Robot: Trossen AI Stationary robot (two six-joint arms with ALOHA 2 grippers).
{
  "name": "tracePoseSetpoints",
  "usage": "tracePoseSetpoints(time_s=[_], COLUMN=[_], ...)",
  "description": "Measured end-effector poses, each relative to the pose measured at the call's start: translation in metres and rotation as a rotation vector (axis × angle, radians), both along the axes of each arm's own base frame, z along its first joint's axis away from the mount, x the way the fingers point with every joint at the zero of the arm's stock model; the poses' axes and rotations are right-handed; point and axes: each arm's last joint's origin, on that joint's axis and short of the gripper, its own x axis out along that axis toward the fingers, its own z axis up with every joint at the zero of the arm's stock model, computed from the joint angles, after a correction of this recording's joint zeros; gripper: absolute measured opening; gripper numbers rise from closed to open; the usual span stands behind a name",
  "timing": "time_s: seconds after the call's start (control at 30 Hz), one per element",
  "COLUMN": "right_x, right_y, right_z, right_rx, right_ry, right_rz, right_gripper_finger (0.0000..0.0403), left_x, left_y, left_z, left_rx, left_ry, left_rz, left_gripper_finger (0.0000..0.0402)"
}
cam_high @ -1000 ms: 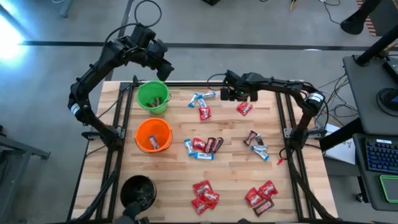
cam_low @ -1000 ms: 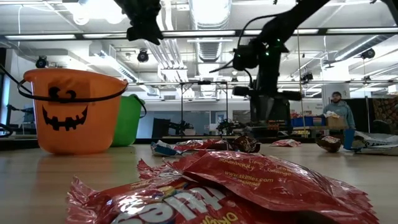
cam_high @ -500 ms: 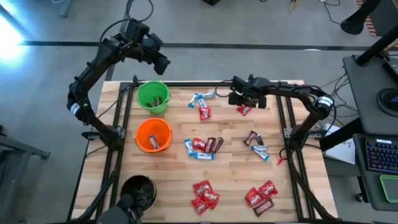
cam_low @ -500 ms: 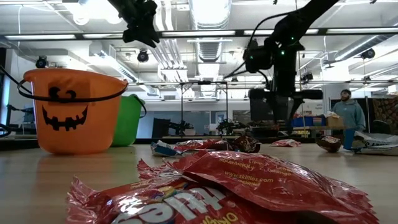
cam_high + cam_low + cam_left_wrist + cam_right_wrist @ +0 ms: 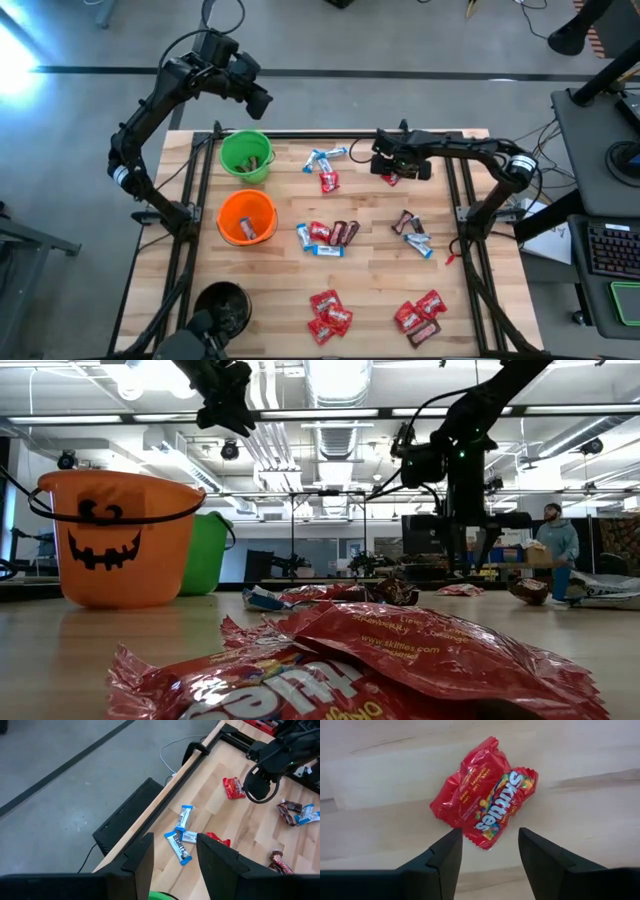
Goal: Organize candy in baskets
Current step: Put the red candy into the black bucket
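Right hand (image 5: pixel 393 170): low over the counter (image 5: pixel 380 270) in the upper right of the high view, fingers (image 5: pixel 440 857) apart and empty, straddling a red Skittles packet (image 5: pixel 485 802) that lies flat on the wood just ahead of the tips.
Left hand (image 5: pixel 262 103): raised above the counter's far edge, upper left of the high view, beyond the green basket (image 5: pixel 246 156); fingers (image 5: pixel 142 855) apart, nothing between them.
Green basket: upper left of the counter, with a few sweets inside.
Orange basket (image 5: pixel 246 217): just below the green one in the high view, also with sweets in it; in the low view it fills the left side, a jack-o'-lantern face on its wall.
Black basket (image 5: pixel 222 307): lower left corner of the counter.
Blue-and-white bars (image 5: pixel 324 157): a small group in the upper middle, right of the green basket, with a red packet just below them.
Centre cluster (image 5: pixel 327 236): red, brown and blue-and-white sweets lying close together.
Right cluster (image 5: pixel 412 232): brown and blue-and-white pieces, mid right.
Bottom clusters: red packets at lower centre (image 5: pixel 328 315) and lower right (image 5: pixel 420 316).
Person (image 5: pixel 555 545): standing in the room beyond the counter, far right of the low view.
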Motion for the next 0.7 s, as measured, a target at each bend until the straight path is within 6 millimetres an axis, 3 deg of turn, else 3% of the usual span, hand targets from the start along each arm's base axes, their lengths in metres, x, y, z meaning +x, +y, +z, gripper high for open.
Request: tracePoseSetpoints(time_s=[0.37,0.7], right_x=[-0.002,-0.001], right_y=[-0.005,-0.017], right_z=[-0.020,-0.059], right_rx=[0.000,0.083], right_ry=[-0.020,0.063], right_rz=[-0.041,-0.073], right_gripper_finger=[0.0185,0.0185], left_x=[0.000,0.000], left_y=[0.000,-0.001], left_z=[0.000,0.000], left_rx=[-0.003,-0.005], left_ry=[0.000,0.005], left_rz=[-0.002,-0.004], left_gripper_finger=[0.0130,0.0130])
